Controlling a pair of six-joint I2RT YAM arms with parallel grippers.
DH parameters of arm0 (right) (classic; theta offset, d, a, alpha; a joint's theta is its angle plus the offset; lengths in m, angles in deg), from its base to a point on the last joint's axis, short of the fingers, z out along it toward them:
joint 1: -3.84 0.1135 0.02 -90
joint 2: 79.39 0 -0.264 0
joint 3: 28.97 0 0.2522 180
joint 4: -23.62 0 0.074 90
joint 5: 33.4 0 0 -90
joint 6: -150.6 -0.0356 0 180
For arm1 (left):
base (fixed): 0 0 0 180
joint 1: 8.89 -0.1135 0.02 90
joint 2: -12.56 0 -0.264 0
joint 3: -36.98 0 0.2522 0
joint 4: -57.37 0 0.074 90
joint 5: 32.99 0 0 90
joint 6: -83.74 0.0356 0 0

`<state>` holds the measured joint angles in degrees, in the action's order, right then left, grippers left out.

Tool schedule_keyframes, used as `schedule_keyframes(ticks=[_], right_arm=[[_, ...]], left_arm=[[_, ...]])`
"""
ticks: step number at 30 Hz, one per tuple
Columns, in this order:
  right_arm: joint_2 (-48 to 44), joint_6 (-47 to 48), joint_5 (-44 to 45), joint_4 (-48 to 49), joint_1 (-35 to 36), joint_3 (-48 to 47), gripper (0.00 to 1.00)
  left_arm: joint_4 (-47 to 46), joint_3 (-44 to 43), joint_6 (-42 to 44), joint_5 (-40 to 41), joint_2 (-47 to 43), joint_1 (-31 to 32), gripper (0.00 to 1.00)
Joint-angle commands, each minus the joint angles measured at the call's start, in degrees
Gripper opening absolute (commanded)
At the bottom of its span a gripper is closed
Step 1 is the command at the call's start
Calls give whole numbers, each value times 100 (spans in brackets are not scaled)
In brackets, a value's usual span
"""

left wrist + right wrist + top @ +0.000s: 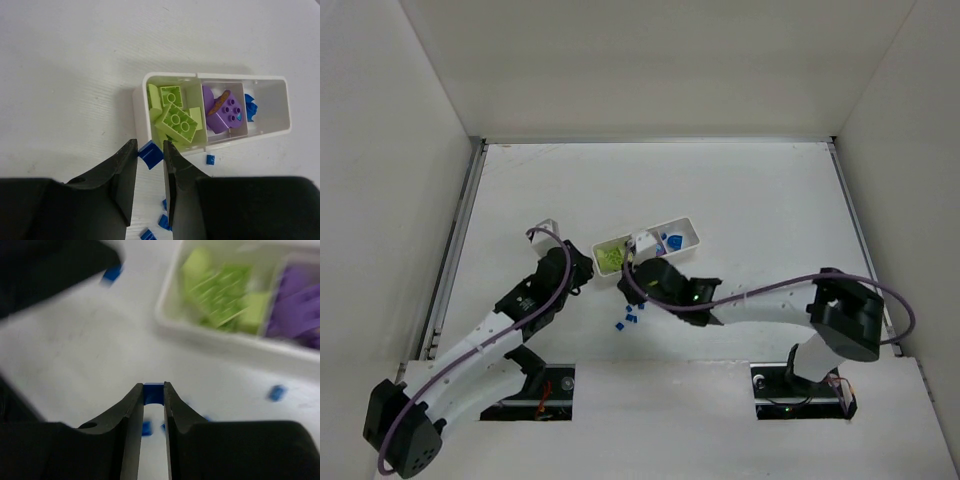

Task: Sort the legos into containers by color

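The white tray [140, 100] holds yellow-green bricks [175, 120] in its left compartment. The middle one holds a purple block with a yellow part [225, 112], and the right one holds blue bits [250, 109]. My left gripper [150, 147] is shut on a small blue piece [149, 155] just in front of the tray's left corner. My right gripper [153, 387] is shut on another small blue brick [153, 394] above the table, near the tray [170, 322]. In the top view both grippers, left [585, 272] and right [628, 274], sit close together by the tray [690, 226].
Several loose blue bits lie on the table in front of the tray [626, 320], also seen in the left wrist view [210, 159] and the right wrist view [275, 392]. White walls enclose the table on three sides.
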<state>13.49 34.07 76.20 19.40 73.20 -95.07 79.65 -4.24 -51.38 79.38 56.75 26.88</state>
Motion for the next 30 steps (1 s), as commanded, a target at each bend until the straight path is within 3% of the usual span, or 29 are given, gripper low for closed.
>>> schedule_keyframes(ticks=[1,6,11,14,17,19,30], right_arm=[[-586,42,264,250,-804,214,26],[-746,51,458,268,-2026,294,26],[-351,-2,466,285,-2774,171,26],[-253,-19,484,294,-2906,136,30],[-323,-98,379,303,-2916,127,47],[-498,-107,308,364,-2898,197,52],[-2185,-617,853,189,-2959,1523,45]], left_arm=[[-437,-364,56,-5,230,250,15],[-789,-707,118,57,748,619,15],[-1167,-1067,232,31,1425,874,15],[-1387,-1313,302,-22,1847,962,15],[-1615,-1603,381,-75,2330,1068,16],[-1738,-1797,417,-127,2620,1138,16],[-2178,-2939,610,-549,4290,1323,17]])
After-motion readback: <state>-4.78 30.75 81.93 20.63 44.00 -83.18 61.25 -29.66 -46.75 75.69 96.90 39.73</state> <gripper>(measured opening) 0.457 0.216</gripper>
